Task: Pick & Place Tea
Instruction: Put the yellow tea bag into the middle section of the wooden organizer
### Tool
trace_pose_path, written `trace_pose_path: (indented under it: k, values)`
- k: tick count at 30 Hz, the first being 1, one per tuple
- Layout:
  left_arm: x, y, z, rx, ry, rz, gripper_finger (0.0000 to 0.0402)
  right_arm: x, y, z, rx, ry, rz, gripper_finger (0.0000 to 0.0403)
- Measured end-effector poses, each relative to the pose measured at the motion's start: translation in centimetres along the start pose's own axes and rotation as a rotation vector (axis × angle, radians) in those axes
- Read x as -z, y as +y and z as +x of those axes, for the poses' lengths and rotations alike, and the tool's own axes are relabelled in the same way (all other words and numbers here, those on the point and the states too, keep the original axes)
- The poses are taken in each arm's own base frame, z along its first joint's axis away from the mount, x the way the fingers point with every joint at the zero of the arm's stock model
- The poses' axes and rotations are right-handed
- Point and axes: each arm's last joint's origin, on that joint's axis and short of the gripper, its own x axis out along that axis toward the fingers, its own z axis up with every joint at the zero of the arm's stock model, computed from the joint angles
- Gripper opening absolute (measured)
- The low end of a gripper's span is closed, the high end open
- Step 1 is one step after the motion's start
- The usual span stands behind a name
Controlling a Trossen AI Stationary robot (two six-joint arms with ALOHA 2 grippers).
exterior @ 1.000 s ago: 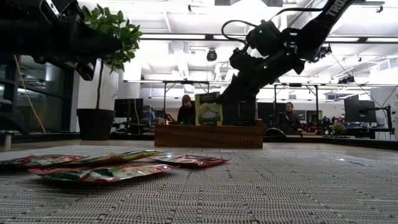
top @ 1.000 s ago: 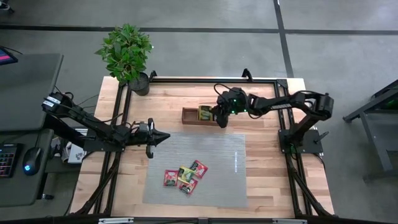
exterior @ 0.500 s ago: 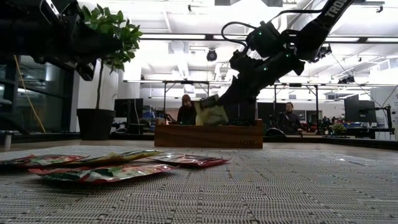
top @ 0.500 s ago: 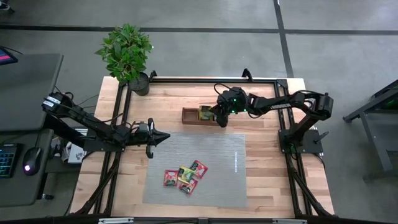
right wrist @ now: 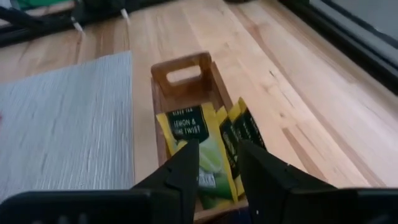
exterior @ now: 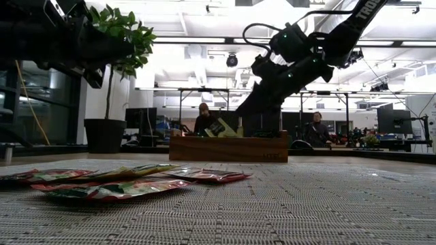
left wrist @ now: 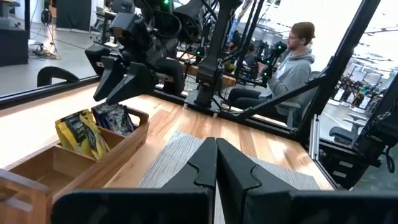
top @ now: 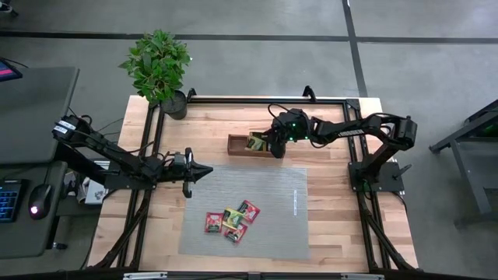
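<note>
The brown wooden tray (top: 237, 145) stands at the table's far middle. In its middle compartment a yellow-green tea sachet (right wrist: 193, 134) leans tilted beside a darker one (right wrist: 245, 134). My right gripper (right wrist: 217, 152) hangs open just above them, touching neither; the low view shows it (exterior: 240, 112) clear of the sachet (exterior: 221, 127). Several red, yellow and green sachets (top: 229, 219) lie flat on the grey mat (top: 264, 187). My left gripper (top: 206, 170) waits shut over the mat's far left corner, pointing level.
A potted plant (top: 159, 66) stands at the far left corner. Black frame rails (top: 257, 99) run along the table's edges. The tray's left compartment is in view to the left of my right gripper. People sit in the room beyond the table (left wrist: 292, 56).
My right gripper has let go of the yellow-green sachet. It stood upright in the fingers above the tray, then tipped over and dropped into the middle compartment, where it now leans tilted. The arm itself has stayed in place.
</note>
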Motion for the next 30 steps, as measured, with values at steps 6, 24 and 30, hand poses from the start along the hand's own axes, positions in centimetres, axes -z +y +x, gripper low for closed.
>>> trace_pose_path:
  k: [6, 24, 30]
  values:
    - [0.0, 0.0, 0.0, -0.001, 0.000, 0.000, 0.0000, -1.1, 0.2, -0.1, -0.031, -0.109, 0.027, 0.0110]
    - [0.1, 0.0, 0.0, -0.005, 0.011, 0.006, 0.0000, -8.3, 0.7, 1.6, -0.085, 0.313, -0.339, 0.0110]
    - [0.3, 0.1, 0.0, -0.008, 0.026, 0.014, 0.0000, -9.2, 0.3, 3.4, -0.129, 0.431, -0.431, 0.0110]
